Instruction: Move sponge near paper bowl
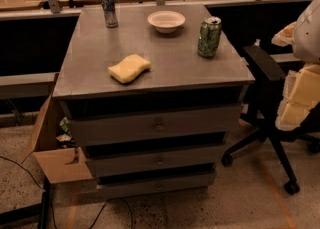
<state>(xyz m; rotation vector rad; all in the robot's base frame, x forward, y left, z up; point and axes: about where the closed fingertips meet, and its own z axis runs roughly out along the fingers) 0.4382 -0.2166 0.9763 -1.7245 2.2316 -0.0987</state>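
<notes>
Sponge (pixel 129 68): pale yellow, wavy-edged, flat on grey cabinet top (pixel 200 70). Left of paper bowl (pixel 166 21) and nearer the camera, well apart from it. Close to front edge of the top but fully on it, touching nothing else.

Paper bowl: off-white, upright, flared rim, near back edge of the top, about mid-width.

Open room: unbroken bare surface from bowl down to sponge. More bare surface straight in front of bowl and off to its front-right, as far as the front-right corner. Narrow strip only behind bowl before the back edge.

Silver can (pixel 108 8): upright, left of bowl, near back-left corner, apart from bowl.
Green can (pixel 209 36): upright, right of bowl and a little nearer the camera, close to right edge, apart from bowl.

Gripper (pixel 300 100): cream-coloured, far right of bowl, off the cabinet, past its right edge, cropped by the frame border. Spread or closed: spread. Well apart from sponge, bowl and both cans.

Arm (pixel 307 28): white casing just above gripper at the right border, mostly out of frame. Pose otherwise not readable. Overlaps black office chair (pixel 265 68) in view; chair right of bowl, beside the cabinet.

Below bowl level: stacked drawer fronts (pixel 159 127) under the top. Cardboard box (pixel 55 163) on floor, down-left of bowl, flaps open.
</notes>
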